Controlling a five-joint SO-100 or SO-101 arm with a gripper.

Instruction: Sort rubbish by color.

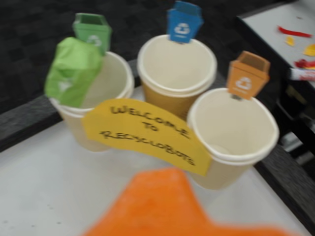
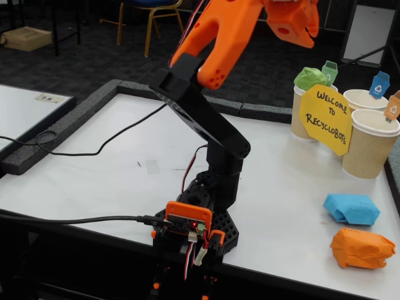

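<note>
The green wad [image 1: 73,71] rests tilted on the rim of the left cup [image 1: 115,78], under the green tag [image 1: 92,30]; the fixed view shows the green wad [image 2: 310,78] on top of that cup. The blue wad [image 2: 352,209] and the orange wad [image 2: 362,248] lie on the table at the right, near its front edge. My gripper [image 2: 297,25] hangs high above the table, left of the cups and partly cut off by the frame top. In the wrist view only a blurred orange part of the gripper [image 1: 165,199] shows, with nothing held.
The middle cup [image 1: 177,66] carries a blue tag [image 1: 183,22] and the right cup [image 1: 234,128] an orange tag [image 1: 246,74]; both look empty. A yellow welcome sign [image 1: 147,135] leans against the cups. A black cable [image 2: 94,147] crosses the table on the left.
</note>
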